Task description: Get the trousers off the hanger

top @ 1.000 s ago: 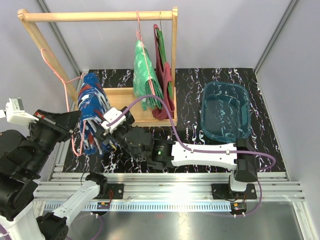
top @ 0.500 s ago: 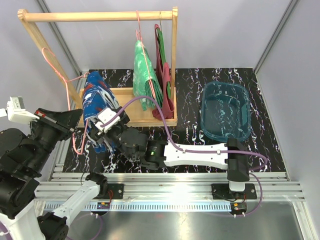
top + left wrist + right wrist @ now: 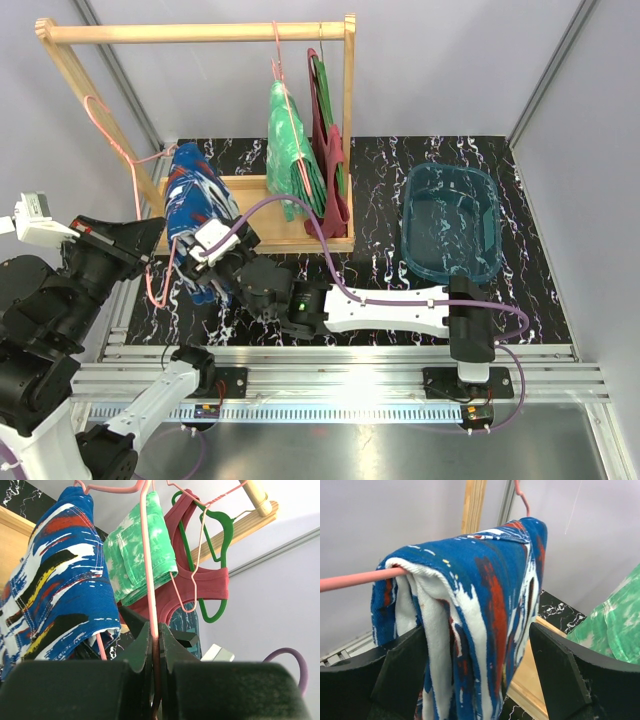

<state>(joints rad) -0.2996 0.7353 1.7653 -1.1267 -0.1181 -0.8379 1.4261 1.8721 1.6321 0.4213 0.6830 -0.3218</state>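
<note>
The blue trousers (image 3: pixel 196 205) with red and white splashes hang folded over a pink wire hanger (image 3: pixel 150 283) at the table's left. My left gripper (image 3: pixel 156 647) is shut on the hanger's pink wire (image 3: pixel 148 570); in the top view it sits left of the trousers (image 3: pixel 148 238). My right gripper (image 3: pixel 480 670) is open, one finger on each side of the blue trousers (image 3: pixel 480 600), low on the cloth; in the top view it is under them (image 3: pixel 207 278). The green mottled trousers (image 3: pixel 285 150) hang on the rack, also seen in the left wrist view (image 3: pixel 140 555).
A wooden rack (image 3: pixel 200 32) stands at the back, with a dark red garment on a green hanger (image 3: pixel 325 160) beside the green trousers. A clear blue bin (image 3: pixel 452 222) sits on the black marbled table to the right.
My right gripper has barely moved and its open fingers stand around the lower part of the blue trousers. The trousers have swung slightly up and right. My left gripper keeps hold of the hanger.
</note>
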